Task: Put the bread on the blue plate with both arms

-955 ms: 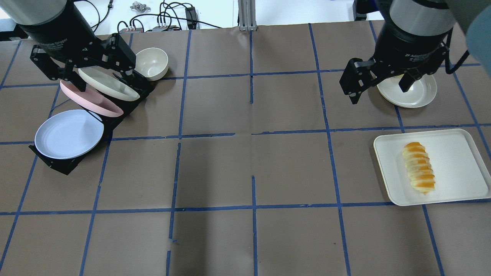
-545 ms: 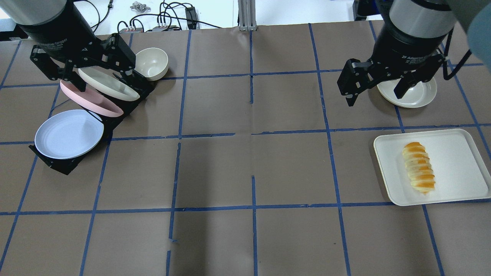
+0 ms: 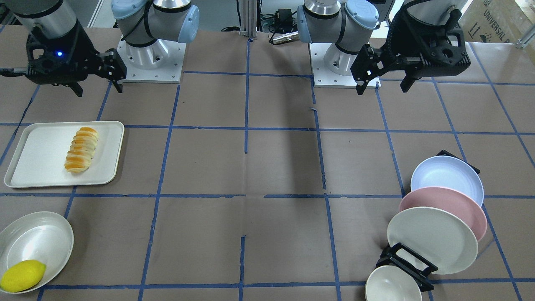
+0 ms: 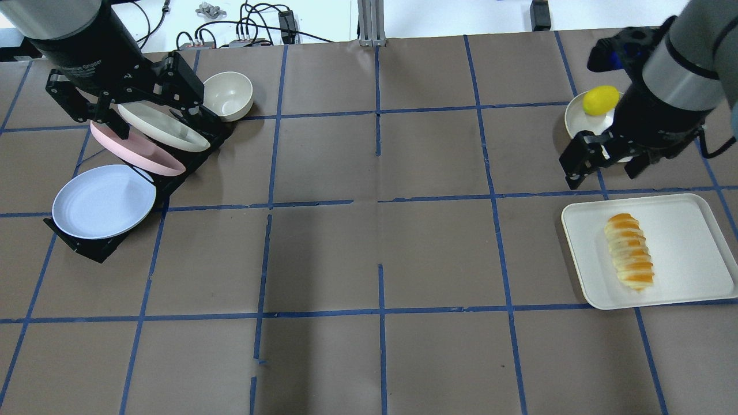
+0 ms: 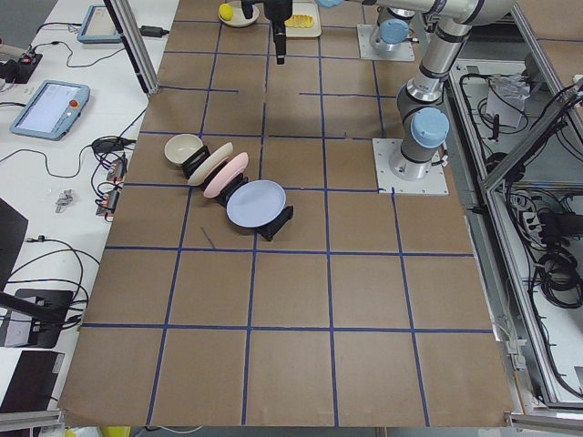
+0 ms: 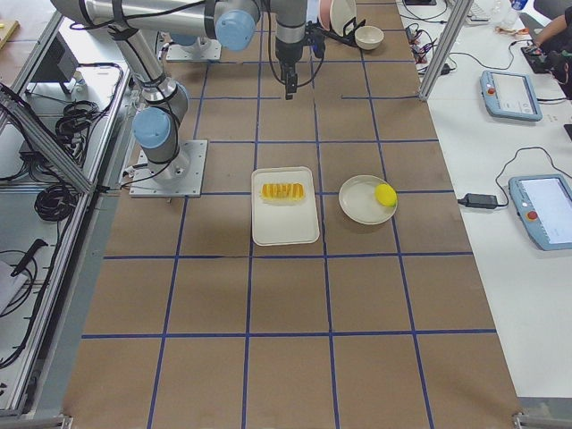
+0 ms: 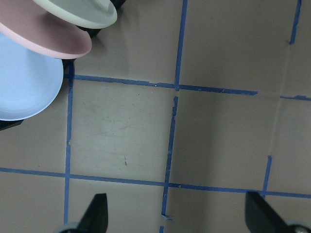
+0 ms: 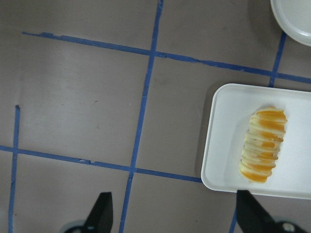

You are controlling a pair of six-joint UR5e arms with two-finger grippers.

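Two fingers (image 7: pixel 97 213) of the left gripper (image 3: pixel 382 83) stand spread wide, holding nothing; the right gripper (image 4: pixel 601 176) is likewise spread and empty. The left gripper hangs near a black rack (image 4: pixel 86 248), where the blue plate (image 4: pixel 104 202) leans at the end nearest the robot, beside a pink plate (image 4: pixel 135 151) and a cream plate (image 4: pixel 161 127). The right gripper hovers high by a white tray, which is next to a dish (image 4: pixel 575 117) holding a lemon (image 4: pixel 599 100). Bread (image 4: pixel 629 252) lies on that tray, well apart from the blue plate.
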